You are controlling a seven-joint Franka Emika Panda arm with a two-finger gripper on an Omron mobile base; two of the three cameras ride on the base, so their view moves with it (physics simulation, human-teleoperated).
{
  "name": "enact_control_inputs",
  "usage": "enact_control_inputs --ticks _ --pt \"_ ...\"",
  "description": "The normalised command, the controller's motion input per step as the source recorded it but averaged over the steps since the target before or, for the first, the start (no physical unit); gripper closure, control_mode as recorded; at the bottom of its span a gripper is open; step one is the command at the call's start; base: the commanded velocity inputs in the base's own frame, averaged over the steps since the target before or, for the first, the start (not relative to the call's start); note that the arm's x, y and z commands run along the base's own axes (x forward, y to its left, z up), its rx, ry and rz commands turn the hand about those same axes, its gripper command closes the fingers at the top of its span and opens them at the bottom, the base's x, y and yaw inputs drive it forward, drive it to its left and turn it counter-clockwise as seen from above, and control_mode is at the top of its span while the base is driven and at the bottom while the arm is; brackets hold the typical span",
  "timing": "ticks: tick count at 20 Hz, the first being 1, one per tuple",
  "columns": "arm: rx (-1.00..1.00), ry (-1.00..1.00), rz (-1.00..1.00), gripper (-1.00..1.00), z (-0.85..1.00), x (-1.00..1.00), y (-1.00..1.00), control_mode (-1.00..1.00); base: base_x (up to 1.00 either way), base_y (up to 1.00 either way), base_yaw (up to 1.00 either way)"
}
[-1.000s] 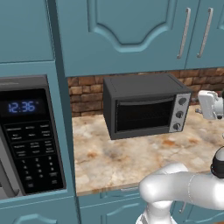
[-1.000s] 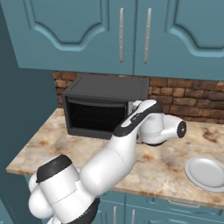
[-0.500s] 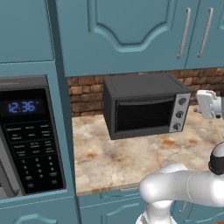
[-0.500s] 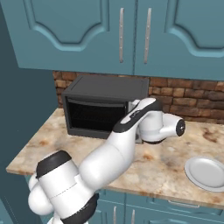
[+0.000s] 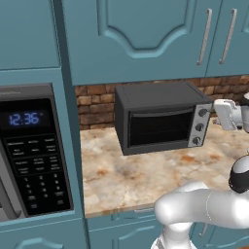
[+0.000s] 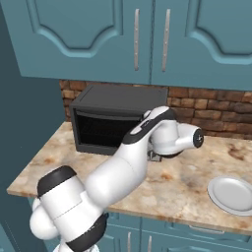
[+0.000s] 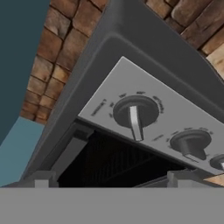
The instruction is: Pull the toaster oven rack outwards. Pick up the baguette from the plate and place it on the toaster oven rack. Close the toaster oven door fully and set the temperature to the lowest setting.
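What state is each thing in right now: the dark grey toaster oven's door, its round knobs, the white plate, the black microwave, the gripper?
Dark grey toaster oven door: shut.
Top round knob: pointer toward the door.
White plate: empty.
Black keypad microwave: clock lit.
Gripper: open, holding nothing, facing the knob panel.

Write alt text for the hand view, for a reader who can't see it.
Tilted close-up of the toaster oven: its silver panel carries a large knob with a second knob beside it, next to the door's dark window. The open gripper hangs in front; brick wall behind.
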Motion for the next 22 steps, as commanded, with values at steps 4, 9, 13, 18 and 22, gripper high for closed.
enact_control_inputs --ticks 4,9,13,18,22 --pt "-0.06 0.00 0.00 -1.00 0.00 0.01 0.14 -1.00 0.00 0.00 0.00" --pt "-0.05 0.00 0.00 -1.00 -0.02 0.08 0.07 -1.00 0.00 0.00 0.00" --pt "-0.04 0.00 0.00 -1.00 -0.04 0.15 0.00 -1.00 0.00 0.00 0.00" --pt "-0.02 0.00 0.00 -1.00 -0.06 0.11 0.00 -1.00 0.00 0.00 0.00" --pt "-0.01 0.00 0.00 -1.00 -0.05 0.05 -0.02 -1.00 0.00 0.00 0.00"
